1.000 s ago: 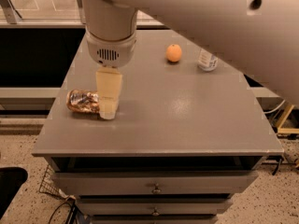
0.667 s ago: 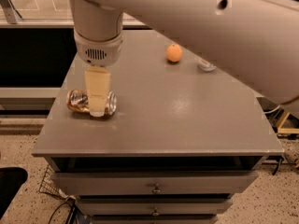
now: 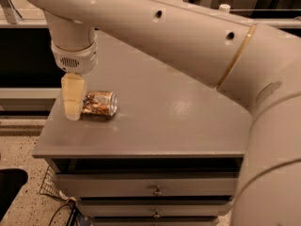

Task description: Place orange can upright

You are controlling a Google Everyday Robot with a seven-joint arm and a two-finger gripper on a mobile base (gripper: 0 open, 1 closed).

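The orange can [image 3: 99, 103] lies on its side near the front left of the grey cabinet top [image 3: 160, 121]. It has an orange-brown and white mottled label, and its shiny silver end faces right. My gripper [image 3: 73, 111] hangs down from the wrist [image 3: 74, 55] and is above the tabletop at the can's left end, touching or nearly touching it. The can's left end is hidden behind the gripper.
My large cream arm [image 3: 197, 36] spans the back and right of the view and hides the far side of the cabinet top. Drawers with small handles [image 3: 157, 190] are below the front edge. A wire basket [image 3: 49, 185] stands on the floor at the lower left.
The gripper has moved left along the can, from its right end to its left end. The arm now covers the round orange fruit and the bottle at the back. The can has stayed lying down.
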